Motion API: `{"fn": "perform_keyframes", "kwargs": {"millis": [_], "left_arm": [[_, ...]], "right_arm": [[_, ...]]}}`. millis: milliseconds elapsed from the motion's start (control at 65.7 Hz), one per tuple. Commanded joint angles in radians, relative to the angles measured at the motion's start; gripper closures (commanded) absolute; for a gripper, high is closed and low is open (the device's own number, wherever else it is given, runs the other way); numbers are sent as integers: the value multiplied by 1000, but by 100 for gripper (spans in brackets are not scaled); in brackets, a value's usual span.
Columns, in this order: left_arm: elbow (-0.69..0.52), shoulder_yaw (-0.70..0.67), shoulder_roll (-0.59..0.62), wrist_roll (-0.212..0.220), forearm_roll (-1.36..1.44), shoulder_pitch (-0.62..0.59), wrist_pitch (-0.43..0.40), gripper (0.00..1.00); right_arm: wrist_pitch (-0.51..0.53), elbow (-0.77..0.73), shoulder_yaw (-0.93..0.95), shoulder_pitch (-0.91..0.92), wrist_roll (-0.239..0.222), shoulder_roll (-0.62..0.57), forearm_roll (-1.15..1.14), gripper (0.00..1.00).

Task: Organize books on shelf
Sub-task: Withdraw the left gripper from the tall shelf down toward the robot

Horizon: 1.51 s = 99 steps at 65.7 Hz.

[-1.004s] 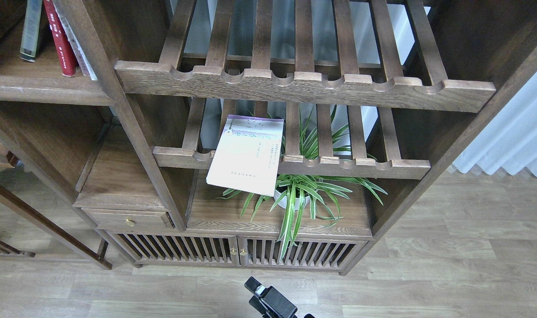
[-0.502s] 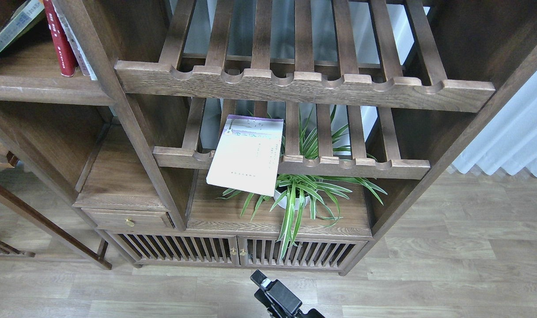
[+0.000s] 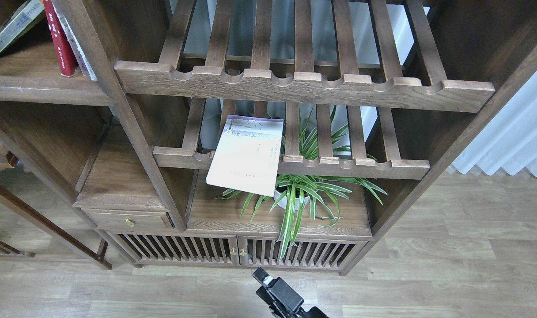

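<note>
The shelf (image 3: 43,86) is the flat dark board at the upper left. On it a red book (image 3: 58,42) stands upright with a thin pale book (image 3: 77,44) against its right side. A grey-green book (image 3: 10,27) leans far over to the left, away from the red one. A pale lavender-white book (image 3: 247,154) lies flat on the lower slatted rack (image 3: 357,167), its near edge hanging over the front rail. A black gripper (image 3: 263,277), taken as my right, pokes up at the bottom centre, far below all the books; its fingers cannot be told apart.
An upper slatted rack (image 3: 304,86) juts out over the lower one. A potted spider plant (image 3: 299,194) stands under the lavender book. Below are a small drawer (image 3: 127,220) and slatted cabinet doors (image 3: 233,251). A white curtain (image 3: 511,137) hangs at right.
The grey-green book has tipped from nearly upright to leaning far left. The black gripper at the bottom has shifted slightly right.
</note>
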Motion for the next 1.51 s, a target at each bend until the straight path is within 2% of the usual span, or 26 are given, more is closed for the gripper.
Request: {"fn": "perform_keyframes", "kwargs": {"millis": [0,259,563,624,776,1156,1491], "left_arm": [[-19,-25,-11,0,0,57,0,22],[-50,-61,-45,0,0,152,0,22],[-49,-72,-127,5,1,296,0,16],[-49,-71,-138,6,1,314,0,14],[-38,-58,-170,15,4,353,0,1],[10,-36,-262,19,9,396,0,0],[36,-25,-275,19,9,410,0,0]], "right_arm": [[0,-1,0,1,0,0,0,1],[0,-1,2,1,1,0,5,1],[0,-6,2,1,1,0,12,1],[0,-8,2,-1,1,0,12,1],[0,-8,2,1,1,0,12,1],[0,-9,3,1,1,0,14,1],[0,-17,2,1,1,0,14,1]]}}
